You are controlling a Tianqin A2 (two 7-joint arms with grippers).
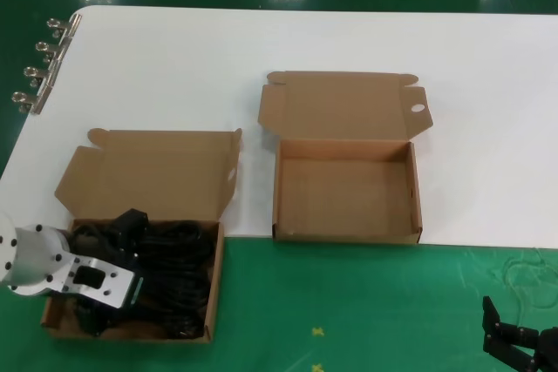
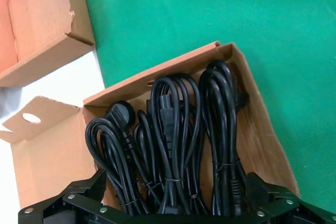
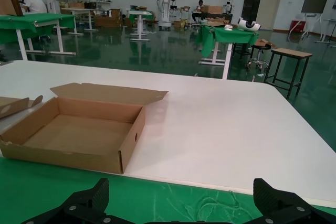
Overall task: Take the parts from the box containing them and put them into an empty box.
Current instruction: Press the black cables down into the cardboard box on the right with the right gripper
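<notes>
The left gripper (image 1: 131,224) was down inside the box of cables (image 1: 214,289), its jaws spread wide over the bundles and closed on nothing; in the left wrist view its two fingertips (image 2: 86,190) stood either side of the pile, apart from each other. The black power cables (image 2: 178,145) lay coiled in several tied bundles filling that box, which sat at the near left of the bench (image 1: 349,41), partly on the green mat (image 1: 349,302). The empty box (image 1: 346,187) sat just to its right, lid folded back, the round hole in its side flap (image 1: 418,109) plain to see, nothing in it. Down at the near right corner the right gripper (image 1: 519,341) hung low over the green mat, well clear of both boxes, its jaws wide open too and holding nothing.
</notes>
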